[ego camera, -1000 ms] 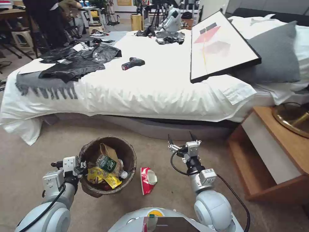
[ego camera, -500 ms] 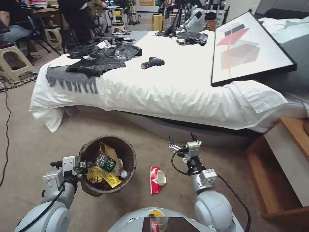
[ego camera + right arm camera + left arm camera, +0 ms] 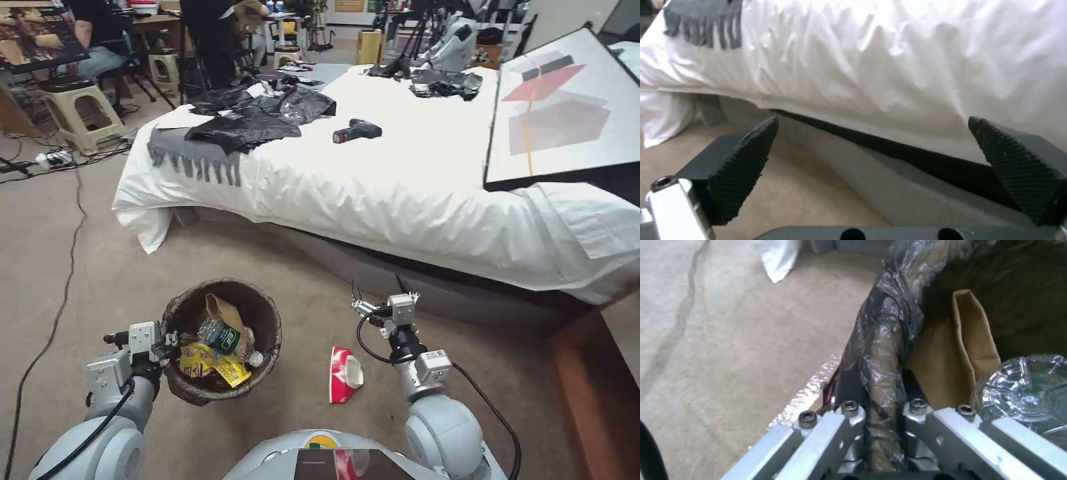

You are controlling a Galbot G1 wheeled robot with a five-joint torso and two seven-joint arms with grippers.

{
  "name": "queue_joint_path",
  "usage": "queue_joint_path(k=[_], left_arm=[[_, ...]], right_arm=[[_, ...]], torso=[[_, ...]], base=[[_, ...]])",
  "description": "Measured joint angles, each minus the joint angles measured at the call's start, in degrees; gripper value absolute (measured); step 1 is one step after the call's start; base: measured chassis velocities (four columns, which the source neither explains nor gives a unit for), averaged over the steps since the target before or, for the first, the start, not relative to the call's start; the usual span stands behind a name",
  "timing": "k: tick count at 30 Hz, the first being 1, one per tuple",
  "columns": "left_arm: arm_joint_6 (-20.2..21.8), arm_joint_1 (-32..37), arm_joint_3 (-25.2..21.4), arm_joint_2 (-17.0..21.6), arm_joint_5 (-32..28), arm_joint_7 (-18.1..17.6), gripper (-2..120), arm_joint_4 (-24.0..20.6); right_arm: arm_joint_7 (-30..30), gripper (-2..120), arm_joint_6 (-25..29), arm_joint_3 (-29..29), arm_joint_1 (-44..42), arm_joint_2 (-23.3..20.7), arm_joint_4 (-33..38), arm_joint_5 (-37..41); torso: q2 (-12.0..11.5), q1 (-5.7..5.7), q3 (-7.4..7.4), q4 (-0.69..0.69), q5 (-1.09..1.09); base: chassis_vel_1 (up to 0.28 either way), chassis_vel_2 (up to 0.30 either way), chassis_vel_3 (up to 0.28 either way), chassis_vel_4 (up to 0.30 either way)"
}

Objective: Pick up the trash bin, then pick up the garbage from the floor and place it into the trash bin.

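Observation:
The trash bin (image 3: pixel 263 313), lined with a wrinkled dark-brown bag, hangs low at the left with my left gripper (image 3: pixel 168 347) shut on its rim (image 3: pixel 882 373). Inside lie garbage pieces: a brown paper bag (image 3: pixel 223 312), a green-labelled bottle (image 3: pixel 223 337) and yellow wrappers (image 3: pixel 210 363). In the left wrist view the brown paper bag (image 3: pixel 969 340) and the bottle (image 3: pixel 1027 390) sit just past the gripped rim. A red-and-white packet (image 3: pixel 345 375) lies on the carpet between my arms. My right gripper (image 3: pixel 377 290) hovers open above the floor beyond it, its empty pads (image 3: pixel 742 166) facing the bed.
A bed (image 3: pixel 413 193) with a white sheet spans the space ahead, carrying black bags (image 3: pixel 260 117), a drill (image 3: pixel 357 131) and a framed picture (image 3: pixel 567 113). A wooden nightstand edge (image 3: pixel 600 393) is at the right. Cables (image 3: pixel 60 267) trail over the carpet at the left; stools and people are behind.
The whole head view has shifted: the bed and nightstand slid right as the camera turned left. The red-and-white packet now lies farther right. Both arms hold the same poses.

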Motion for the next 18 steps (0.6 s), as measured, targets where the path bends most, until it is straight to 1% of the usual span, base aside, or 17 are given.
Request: queue_joint_path(k=[7, 10, 18], left_arm=[[-0.2, -0.4, -0.4, 0.4, -0.1, -0.3, 3, 0.0], [-0.2, -0.7, -0.6, 0.6, -0.4, -0.3, 3, 0.0], [-0.1, -1.0, -0.8, 1.1, -0.9, -0.3, 3, 0.0]], right_arm=[[0.0, 100, -0.6, 0.8, -0.4, -0.7, -0.3, 1.1], [0.0, 100, -1.7, 2.4, -0.9, -1.9, -0.4, 3.8], [-1.4, 100, -1.8, 5.5, -1.9, -3.3, -2.0, 5.7]], torso=[[0.0, 0.0, 0.0, -0.02, 0.0], [0.0, 0.0, 0.0, -0.01, 0.0], [0.0, 0.0, 0.0, -0.01, 0.0]], base=[[0.007, 0.004, 0.004, 0.006], [0.0, 0.0, 0.0, 0.0], [0.0, 0.0, 0.0, 0.0]])
